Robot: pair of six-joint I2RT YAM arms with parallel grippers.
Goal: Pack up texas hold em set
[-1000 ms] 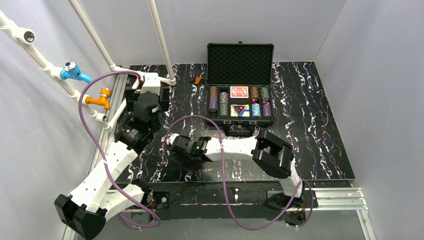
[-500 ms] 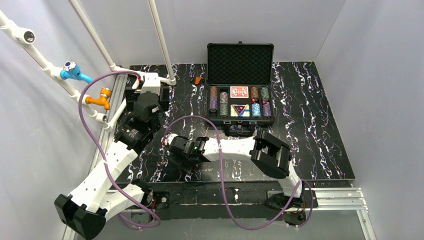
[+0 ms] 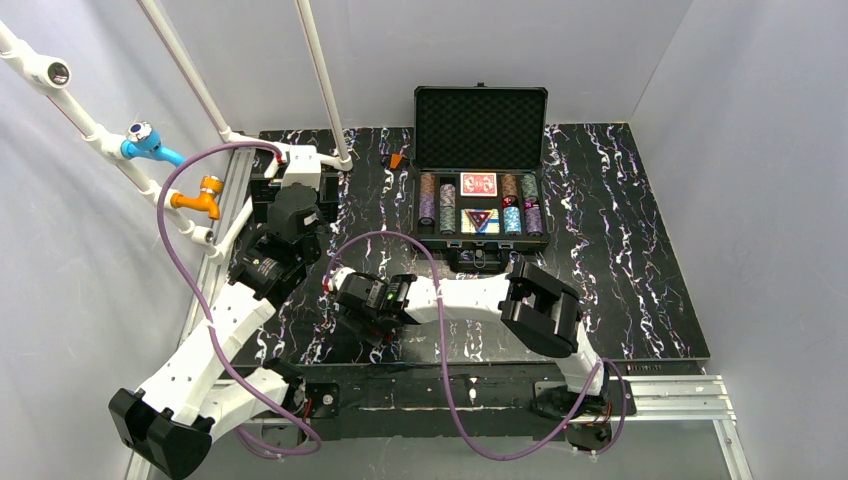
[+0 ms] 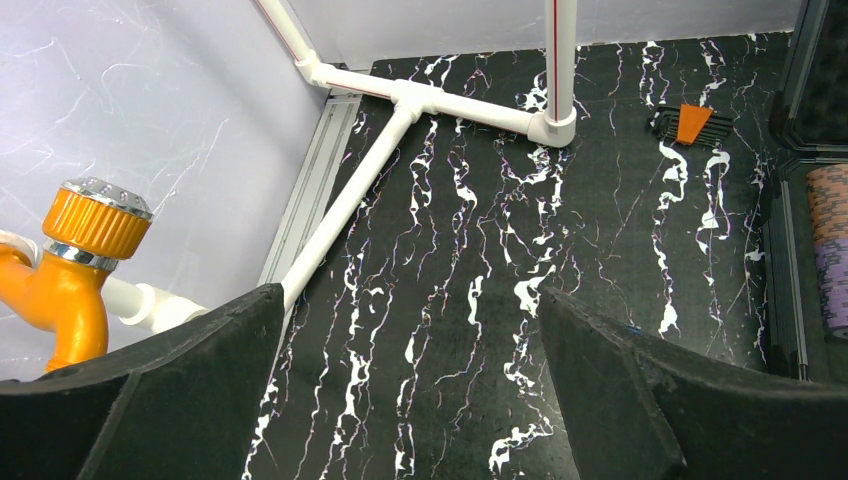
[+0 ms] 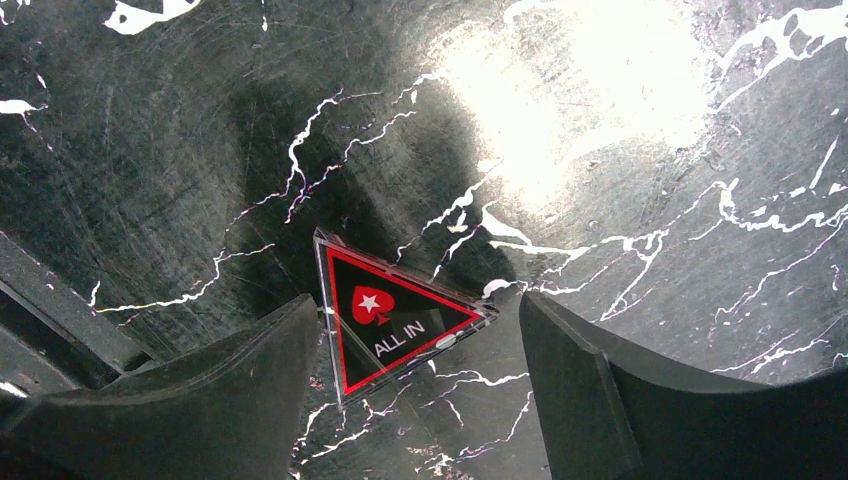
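The black case [image 3: 480, 92] stands open at the back of the table, its foam-lined lid upright. In its tray are chip stacks [image 3: 437, 200], a red card deck [image 3: 479, 184] and one triangle [image 3: 481, 221]. A second red triangle marked "ALL IN" [image 5: 390, 315] lies flat on the table. My right gripper [image 5: 420, 340] is open and low over it, with a finger on each side and no visible contact. It sits left of centre in the top view [image 3: 338, 288]. My left gripper [image 4: 415, 340] is open and empty above bare table at the back left [image 3: 287, 188].
A small orange-and-black tool [image 4: 692, 122] lies left of the case, also in the top view [image 3: 396, 160]. White pipes [image 4: 400, 105] run along the back left. An orange tap [image 4: 70, 260] and a blue tap [image 3: 150, 143] hang on the left frame. Purple cables loop over both arms.
My right gripper has shifted a little to the left and away from the near edge. The left arm and the case have not moved.
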